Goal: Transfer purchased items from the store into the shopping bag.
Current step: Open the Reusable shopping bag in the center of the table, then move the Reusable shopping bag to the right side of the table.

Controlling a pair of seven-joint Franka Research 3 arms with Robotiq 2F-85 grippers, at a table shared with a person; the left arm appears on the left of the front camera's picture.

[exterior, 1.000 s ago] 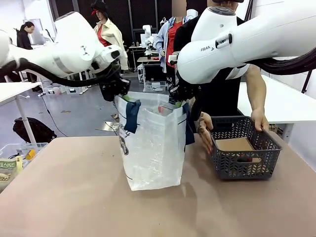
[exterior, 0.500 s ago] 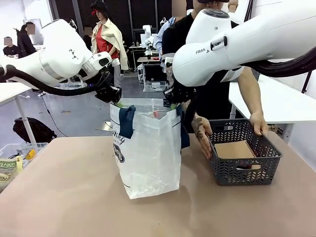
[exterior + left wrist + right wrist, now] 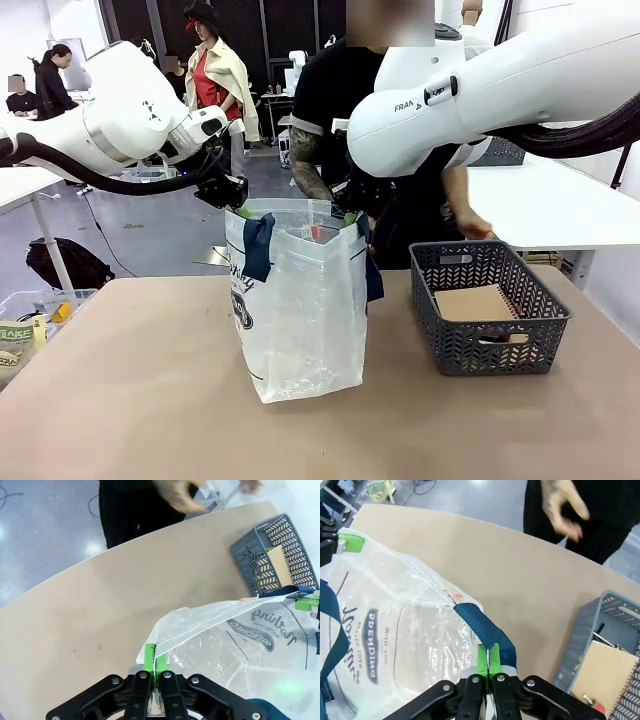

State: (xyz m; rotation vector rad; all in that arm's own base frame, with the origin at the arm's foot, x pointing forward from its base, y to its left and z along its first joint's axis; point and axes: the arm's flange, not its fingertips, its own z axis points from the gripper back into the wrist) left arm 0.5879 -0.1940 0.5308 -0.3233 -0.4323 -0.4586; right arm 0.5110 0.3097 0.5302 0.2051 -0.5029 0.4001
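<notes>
1. Rim of the tall translucent white plastic bag (image 3: 300, 320) is pinched by the left claw (image 3: 155, 656).
2. The opposite rim is pinched by the right claw (image 3: 488, 659).
3. The dark grey lattice plastic basket (image 3: 490, 345) is set beside and below the right claw.

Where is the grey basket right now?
In the front view the grey basket sits on the table at the robot's right, beside the shopping bag but apart from it, with a brown notebook inside.
</notes>
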